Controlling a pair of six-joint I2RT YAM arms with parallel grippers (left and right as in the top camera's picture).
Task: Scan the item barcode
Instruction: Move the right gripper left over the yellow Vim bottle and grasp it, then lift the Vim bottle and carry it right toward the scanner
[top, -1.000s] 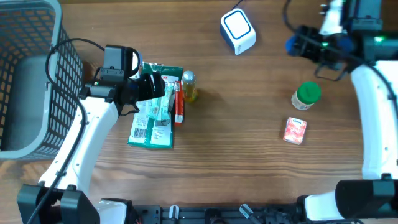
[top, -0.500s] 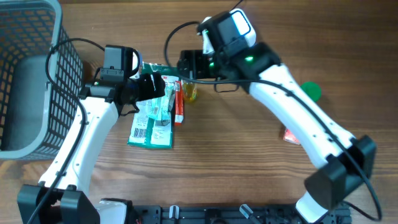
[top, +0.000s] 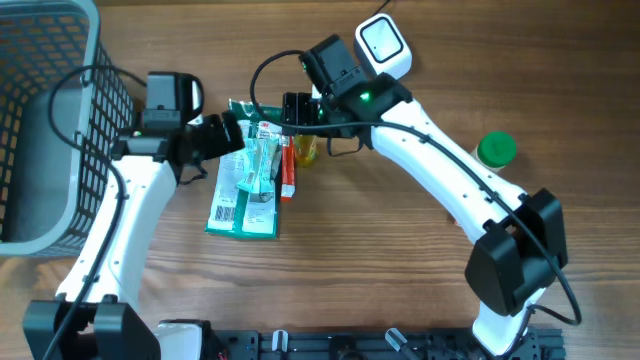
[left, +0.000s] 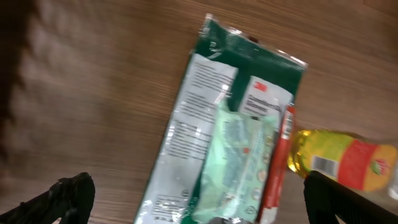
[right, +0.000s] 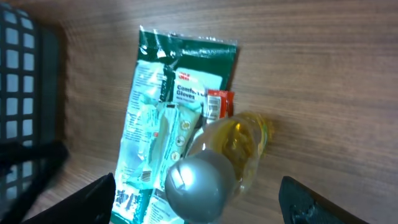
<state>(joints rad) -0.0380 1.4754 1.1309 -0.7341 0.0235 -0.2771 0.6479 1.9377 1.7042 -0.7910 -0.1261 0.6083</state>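
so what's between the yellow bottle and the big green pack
A narrow red pack lies between the bottle and the green pack, clearest in the overhead view.

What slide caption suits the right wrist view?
Open right tool hovers over a silver-capped yellow bottle beside a green glove packet.

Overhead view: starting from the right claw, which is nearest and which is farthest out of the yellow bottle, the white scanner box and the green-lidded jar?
From the right gripper:
1. Yellow bottle, right beside it, mid-table.
2. White scanner box, near the table's top edge.
3. Green-lidded jar, far over on the right.
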